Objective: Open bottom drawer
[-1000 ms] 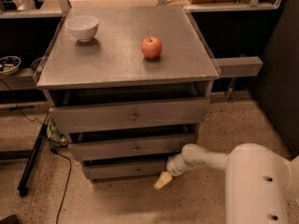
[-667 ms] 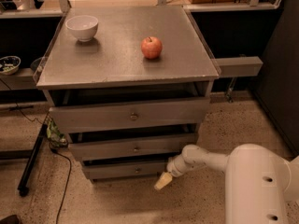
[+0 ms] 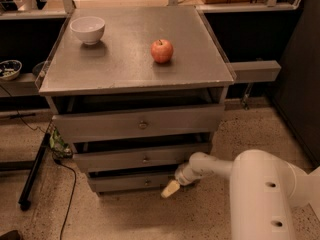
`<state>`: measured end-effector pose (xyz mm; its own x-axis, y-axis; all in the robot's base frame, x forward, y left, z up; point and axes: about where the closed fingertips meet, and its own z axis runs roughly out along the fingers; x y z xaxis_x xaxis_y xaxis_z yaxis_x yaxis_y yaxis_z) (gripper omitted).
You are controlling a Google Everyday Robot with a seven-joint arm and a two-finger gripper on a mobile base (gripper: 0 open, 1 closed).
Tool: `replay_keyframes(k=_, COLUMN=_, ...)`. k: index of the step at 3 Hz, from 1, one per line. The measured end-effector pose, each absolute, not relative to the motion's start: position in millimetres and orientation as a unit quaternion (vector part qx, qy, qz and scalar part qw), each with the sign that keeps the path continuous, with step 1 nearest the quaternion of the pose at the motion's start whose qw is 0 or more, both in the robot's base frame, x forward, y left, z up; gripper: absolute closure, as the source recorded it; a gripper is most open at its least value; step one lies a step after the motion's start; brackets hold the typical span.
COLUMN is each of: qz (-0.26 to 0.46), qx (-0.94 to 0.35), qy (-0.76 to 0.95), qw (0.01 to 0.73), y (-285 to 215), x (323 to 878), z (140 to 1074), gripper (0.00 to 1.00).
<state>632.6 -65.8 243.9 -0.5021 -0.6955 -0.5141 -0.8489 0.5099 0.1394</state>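
The bottom drawer is the lowest of three grey drawer fronts of the cabinet, with a small round knob at its middle. Its front sits a little further back than the middle drawer above it. My gripper is at the end of the white arm, low near the floor, just right of the knob and in front of the drawer's right part. Its pale yellowish tip points down and to the left.
On the cabinet top stand a white bowl at the back left and a red apple near the middle. A black stand leg and cables lie on the floor at the left. A dark wall panel stands at the right.
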Motion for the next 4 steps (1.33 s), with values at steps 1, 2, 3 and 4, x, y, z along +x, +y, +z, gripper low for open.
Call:
replay_keyframes(k=1, qz=0.184, qx=-0.46, qy=0.844, qw=0.206, y=-60.9, x=644.0, z=245.3, gripper=0.0)
replay_keyframes(k=2, qz=0.184, qx=-0.46, qy=0.844, qw=0.206, y=-60.9, x=644.5, z=244.7, gripper=0.0)
replay_keyframes(k=3, qz=0.187, qx=-0.458, qy=0.845, qw=0.202, y=-62.4, x=643.8, z=240.4, gripper=0.0)
replay_keyframes(k=4, qz=0.187, qx=-0.458, qy=0.846, qw=0.202, y=-62.5, x=643.8, z=240.2, gripper=0.0)
